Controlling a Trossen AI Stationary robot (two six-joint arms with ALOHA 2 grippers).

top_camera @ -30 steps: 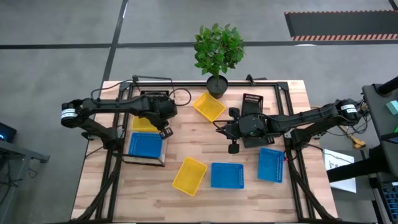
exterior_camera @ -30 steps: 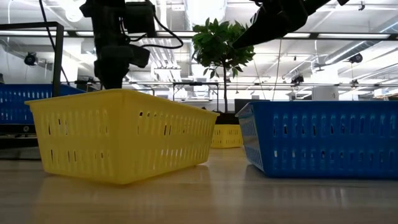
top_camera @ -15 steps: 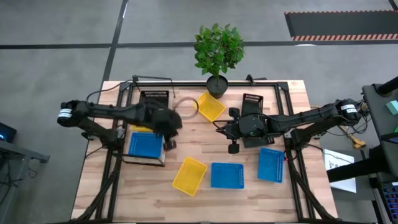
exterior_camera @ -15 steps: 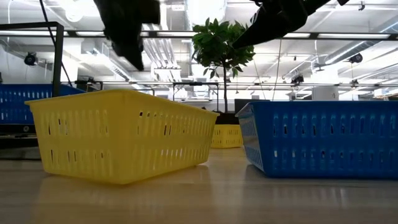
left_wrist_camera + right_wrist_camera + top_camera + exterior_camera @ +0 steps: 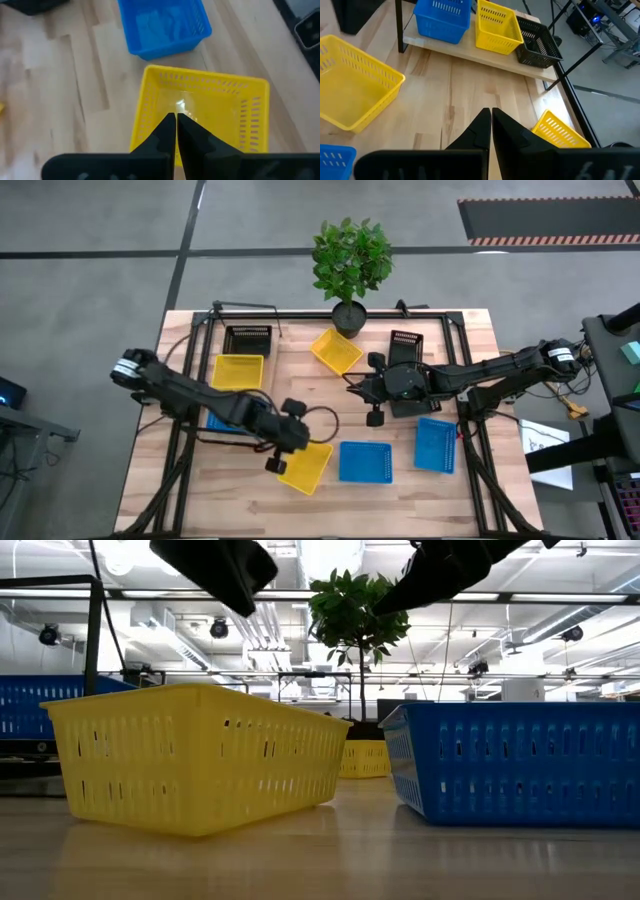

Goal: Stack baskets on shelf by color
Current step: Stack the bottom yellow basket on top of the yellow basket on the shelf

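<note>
left gripper, fingers pressed together and empty, hovers over the yellow plastic mesh basket near the tabletop's front edge. right gripper, fingers also together, hangs mid-table. the light wooden shelf holds blue, yellow and black baskets.

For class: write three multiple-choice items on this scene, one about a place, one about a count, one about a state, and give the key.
1. Where is the left claw?
A at the front yellow basket
B at a red bucket
C at a glass jar

2. How many yellow baskets does the high view show?
A two
B three
C five

3. How do the left claw's fingers stand?
A wide open
B gripping a blue basket
C shut together, empty

Key:
1 A, the left wrist view looks straight onto that basket.
2 B, the front one, the shelf's yellow basket on the shelf, and the back yellow basket.
3 C, the fingers touch with nothing between them.
</note>
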